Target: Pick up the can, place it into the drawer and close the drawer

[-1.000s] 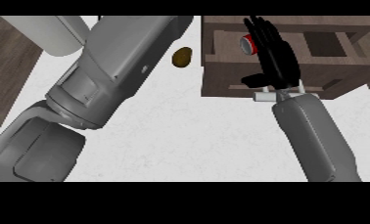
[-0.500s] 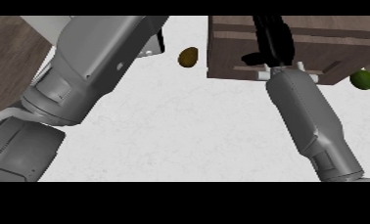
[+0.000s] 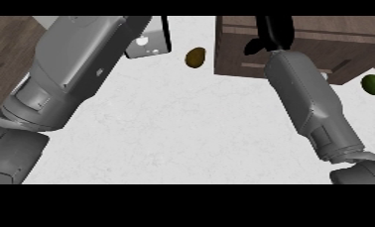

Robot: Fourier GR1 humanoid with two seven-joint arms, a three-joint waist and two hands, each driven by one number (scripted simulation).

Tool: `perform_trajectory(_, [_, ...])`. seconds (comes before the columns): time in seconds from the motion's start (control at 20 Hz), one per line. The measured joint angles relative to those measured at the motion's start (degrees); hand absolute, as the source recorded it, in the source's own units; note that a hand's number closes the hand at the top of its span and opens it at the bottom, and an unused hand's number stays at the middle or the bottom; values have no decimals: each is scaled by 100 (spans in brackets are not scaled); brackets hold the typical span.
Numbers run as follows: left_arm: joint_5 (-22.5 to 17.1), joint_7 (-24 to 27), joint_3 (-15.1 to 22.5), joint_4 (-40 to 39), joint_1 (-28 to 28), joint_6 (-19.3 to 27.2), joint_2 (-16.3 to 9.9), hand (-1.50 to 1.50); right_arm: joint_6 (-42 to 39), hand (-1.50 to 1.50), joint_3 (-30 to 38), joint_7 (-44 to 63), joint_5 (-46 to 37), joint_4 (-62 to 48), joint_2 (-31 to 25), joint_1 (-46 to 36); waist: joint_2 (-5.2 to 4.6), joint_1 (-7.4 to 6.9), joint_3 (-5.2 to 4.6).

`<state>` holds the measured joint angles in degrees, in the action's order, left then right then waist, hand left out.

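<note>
The brown wooden drawer unit (image 3: 322, 40) stands at the upper right; no open compartment shows on it. The can is not in sight. My right hand (image 3: 270, 31) lies against the unit near its left part, fingers straight and running up out of the picture, thumb (image 3: 253, 47) pointing down-left, holding nothing. Its grey forearm (image 3: 311, 102) comes up from the lower right. My left forearm (image 3: 70, 72) fills the left side. The left hand (image 3: 162, 28) is out of view; a grey, black-edged thing shows beside the forearm at the top.
A small brown-olive oval thing (image 3: 195, 57) lies on the white counter (image 3: 183, 132) just left of the drawer unit. A green round thing (image 3: 368, 83) sits at the right edge. Dark wood floor (image 3: 18, 47) shows beyond the counter's left edge.
The open drawer with the red can inside no longer shows; the unit now presents closed brown faces. My right hand has travelled farther up with the drawer, and my left forearm has moved left.
</note>
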<state>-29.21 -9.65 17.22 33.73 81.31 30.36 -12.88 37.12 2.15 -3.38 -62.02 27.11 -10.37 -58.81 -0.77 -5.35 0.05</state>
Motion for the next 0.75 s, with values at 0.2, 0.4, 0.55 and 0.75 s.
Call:
perform_trajectory(0.2, [42,-111,55,342,-243,7,-95,-150,37,-150,113,-110,24,-398,-40,-297,-29,-43,12])
perform_trajectory(0.4, [60,-239,106,727,-478,-26,-219,-150,-37,-150,227,-210,77,-691,-77,-516,-56,-82,30])
perform_trajectory(0.55, [54,-289,102,975,-684,-70,-353,-150,-90,-150,383,-503,257,-758,-47,-577,-74,-52,42])
perform_trajectory(0.75, [47,-367,119,1322,-956,-105,-478,-150,-179,-150,586,-926,477,-847,-61,-637,-96,-47,51])
